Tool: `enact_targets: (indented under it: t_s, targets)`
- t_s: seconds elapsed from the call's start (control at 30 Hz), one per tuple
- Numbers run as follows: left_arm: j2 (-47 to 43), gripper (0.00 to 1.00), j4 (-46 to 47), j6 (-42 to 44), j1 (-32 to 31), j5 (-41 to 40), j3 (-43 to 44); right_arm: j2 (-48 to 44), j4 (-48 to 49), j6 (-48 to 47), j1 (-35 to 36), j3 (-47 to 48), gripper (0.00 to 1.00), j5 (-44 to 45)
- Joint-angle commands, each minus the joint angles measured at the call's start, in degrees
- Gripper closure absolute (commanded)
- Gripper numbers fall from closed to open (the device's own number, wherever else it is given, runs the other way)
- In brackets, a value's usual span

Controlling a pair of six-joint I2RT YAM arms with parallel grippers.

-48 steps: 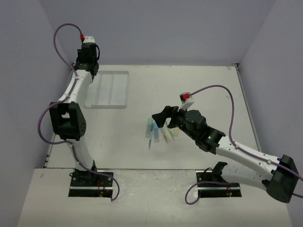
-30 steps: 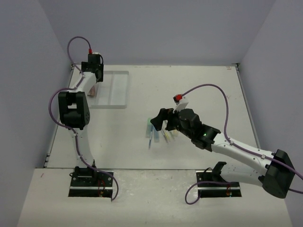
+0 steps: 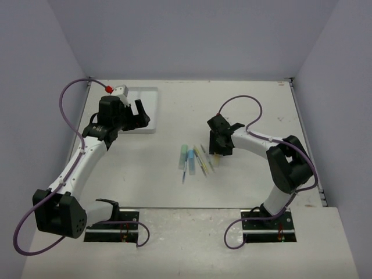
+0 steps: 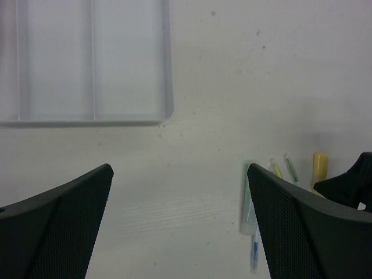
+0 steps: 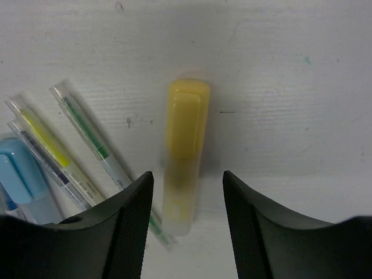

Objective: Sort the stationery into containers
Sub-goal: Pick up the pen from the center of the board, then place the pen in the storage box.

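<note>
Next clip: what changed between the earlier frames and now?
The left tool pulled back from the left side of the white tray toward its near edge, and its jaws are wide open and empty. The right arm folded in, and the right tool now straddles the yellow highlighter, with gaps on both sides. The pens and the tray stayed put.

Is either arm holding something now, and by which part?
Nothing is held. The right fingers straddle the yellow highlighter without touching it; the left fingers are empty.
</note>
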Motion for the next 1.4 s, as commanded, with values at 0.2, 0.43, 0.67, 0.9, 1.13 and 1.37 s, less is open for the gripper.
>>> enact_targets:
  t_s: [0.2,0.43,0.67,0.9,1.13,1.37]
  targets:
    - [-4.09,0.0,3.55,-1.36,-1.6,4.75,-1.27,4.34,-1.03,-0.1,-0.46,1.54,0.66,-1.55]
    - [-0.69,0.0,10.11,-5.44,-7.69,9.18,-1.9,-1.68,-2.43,-0.32,-0.41,0.87,1.0,3.25]
    - [6.26,0.0,33.75,-15.79,-15.99,27.06,-6.64,-23.32,12.79,-8.84,5.45,-5.23,1.0,-3.4]
    - [13.8,0.13,56.4,-26.87,-21.53,35.03,-9.87,-38.59,30.09,-8.47,7.49,-17.09,1.0,-15.2]
    - [18.32,0.29,58.65,-28.48,-24.88,34.65,-8.55,-39.87,30.42,-8.2,7.54,-16.94,1.0,-17.25]
    - [21.37,0.89,59.57,-28.81,-25.72,34.62,-6.9,-39.38,30.43,-8.21,7.63,-16.34,1.0,-18.07]
